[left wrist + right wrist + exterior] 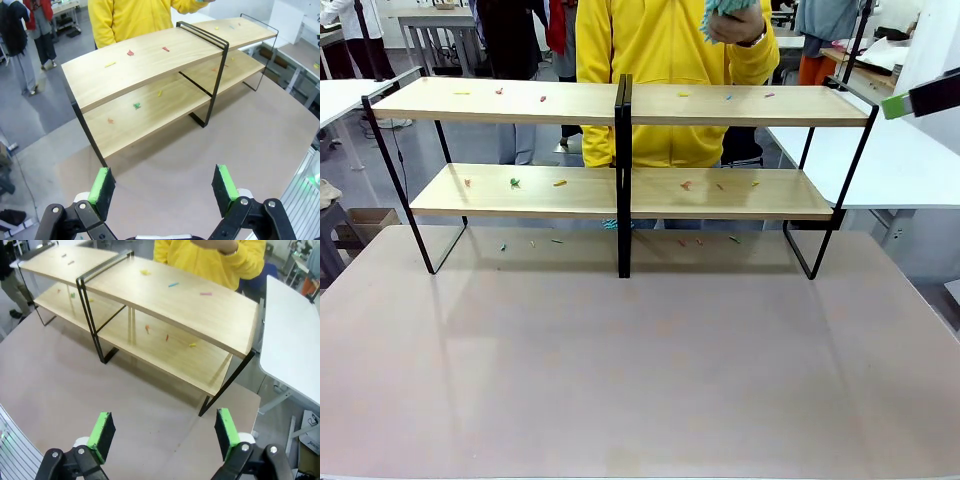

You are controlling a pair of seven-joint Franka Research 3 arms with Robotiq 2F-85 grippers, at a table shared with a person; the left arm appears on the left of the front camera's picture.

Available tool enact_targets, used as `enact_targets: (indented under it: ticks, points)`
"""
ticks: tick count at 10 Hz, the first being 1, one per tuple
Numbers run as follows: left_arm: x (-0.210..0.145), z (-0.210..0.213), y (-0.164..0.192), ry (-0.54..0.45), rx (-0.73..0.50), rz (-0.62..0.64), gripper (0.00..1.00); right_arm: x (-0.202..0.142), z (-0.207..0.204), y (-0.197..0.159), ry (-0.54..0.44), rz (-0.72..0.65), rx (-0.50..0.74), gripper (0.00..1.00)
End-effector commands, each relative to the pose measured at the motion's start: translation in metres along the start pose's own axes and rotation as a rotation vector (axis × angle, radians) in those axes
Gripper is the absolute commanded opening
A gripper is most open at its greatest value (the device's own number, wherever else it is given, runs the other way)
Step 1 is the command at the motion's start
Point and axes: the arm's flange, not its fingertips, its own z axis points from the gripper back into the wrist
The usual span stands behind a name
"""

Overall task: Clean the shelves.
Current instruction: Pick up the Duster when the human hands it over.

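L hand (164,186) & R hand (163,431) both released, nothing held, above the counter (640,380). Shelves (590,100) stand at its far side, 4 boards dotted w/ coloured scraps (515,183). Person holds a duster (725,12). I'd get it 1st, then wipe each board end to end, lightly.

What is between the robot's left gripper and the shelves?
Just bare tabletop lies between the left gripper and the shelves, seen in the left wrist view.

A person (660,60) in a yellow top stands beyond the brownish table (640,380), beside a white table (910,170).
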Motion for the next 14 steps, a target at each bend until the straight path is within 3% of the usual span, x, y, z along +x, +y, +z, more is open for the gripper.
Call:
enact_targets:
  ticks: [1,4,5,6,11,13,14]
  points:
    - [0.001,0.0,0.0,-0.011,-0.001,-0.001,1.0,-0.059,-0.004,0.023,-0.059,-0.006,-0.015,1.0]
    - [0.001,0.0,0.0,-0.011,-0.001,-0.001,1.0,-0.058,0.002,0.024,-0.091,-0.004,-0.029,1.0]
    - [0.001,0.0,0.0,-0.011,-0.001,-0.001,1.0,-0.057,-0.003,0.023,-0.059,0.009,-0.03,1.0]
    - [0.001,0.0,0.0,-0.011,-0.001,-0.001,1.0,0.006,0.017,0.004,-0.061,0.01,-0.017,1.0]
    - [0.001,0.0,0.0,-0.011,-0.001,-0.001,1.0,0.006,0.017,0.004,-0.058,0.012,-0.017,1.0]
    - [0.001,0.0,0.0,-0.011,-0.001,-0.001,1.0,0.055,0.007,-0.059,0.058,-0.454,0.154,1.0]
    - [0.001,0.0,0.0,-0.011,-0.001,-0.001,1.0,0.079,0.008,-0.099,0.032,-0.648,0.314,1.0]
